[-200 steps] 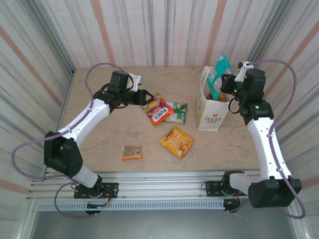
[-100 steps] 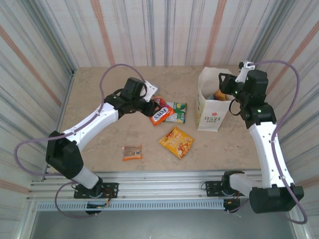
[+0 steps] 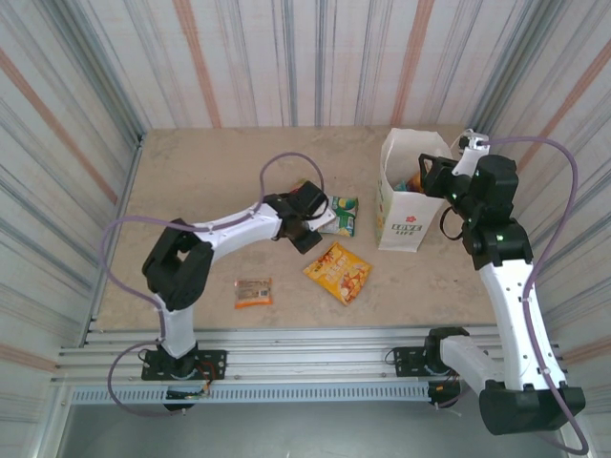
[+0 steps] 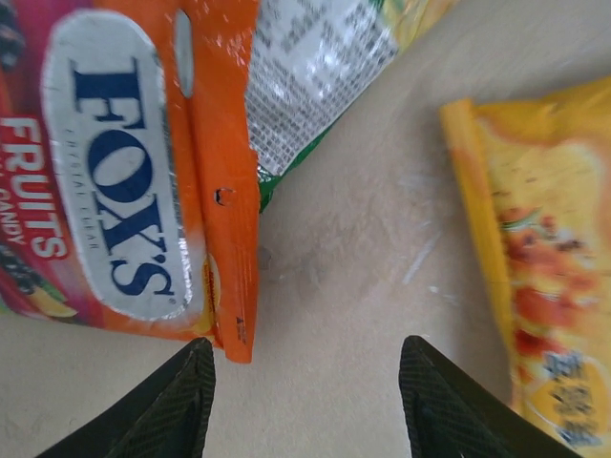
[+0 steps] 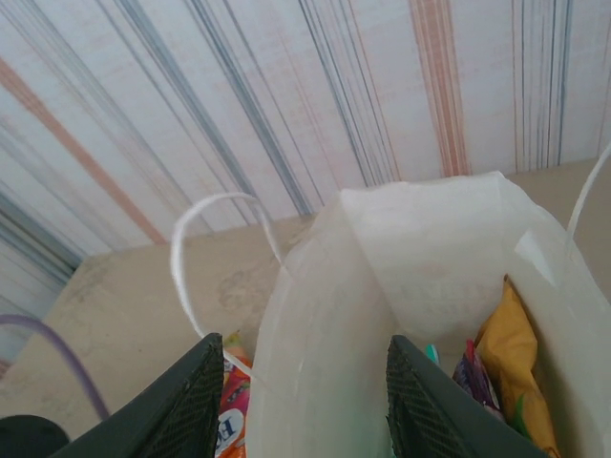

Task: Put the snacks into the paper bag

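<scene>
Left end effector: jaws apart and empty, with bare bench between them. The lower corner of the orange FOX'S packet lies just beside one finger. This packet overlaps a green packet. The yellow chips packet sits apart on the other side.

Right end effector: fingers apart, holding nothing, hanging over the open mouth of the paper bag. The bag's near wall shows between the fingers; contact cannot be told. A yellow packet and a purple one lie inside.

Four snacks are on the bench, counting the small orange-brown bar nearest the arm bases.

Step, as judged: the left arm is lining up a pick of the FOX'S packet.

Next move calls for:
- shifting sideways so the jaws straddle the packet's edge;
- lowering and closing on that edge without pinching the green packet beneath;
- the right arm clearing the bag mouth before the carry.
</scene>
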